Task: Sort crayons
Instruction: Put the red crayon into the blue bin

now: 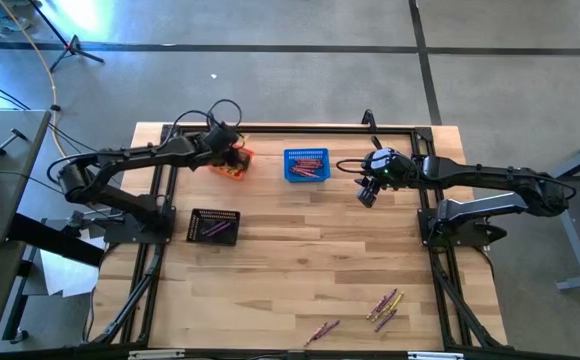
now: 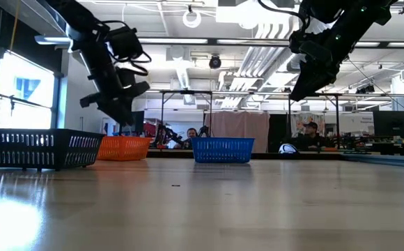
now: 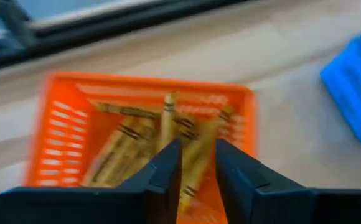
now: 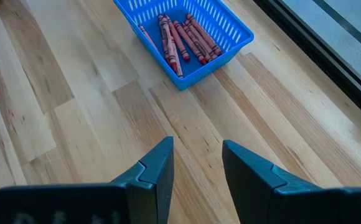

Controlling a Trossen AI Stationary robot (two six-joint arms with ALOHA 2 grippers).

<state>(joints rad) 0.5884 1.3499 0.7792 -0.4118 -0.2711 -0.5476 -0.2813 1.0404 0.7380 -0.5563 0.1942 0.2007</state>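
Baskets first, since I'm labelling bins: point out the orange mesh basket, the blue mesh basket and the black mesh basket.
orange mesh basket (image 3: 62, 118), left wrist view, its side wall
blue mesh basket (image 4: 200, 73), right wrist view, its near rim
black mesh basket (image 1: 215, 214), high view, its far rim

Table (image 1: 300, 270): pale wood planks with visible grain, smooth satin finish, sheen of room light on it in the low view; black frame (image 1: 160, 260) around its edge looks like matt metal. Orange basket (image 3: 62, 118), blue basket (image 4: 230, 37) and black basket (image 1: 215, 226): moulded plastic mesh, slightly glossy. Crayons (image 4: 183, 37) look waxy and dull under paper wrappers; gripper fingers (image 4: 249, 168) are dark, matt and smooth, plastic or coated metal, cannot tell which.
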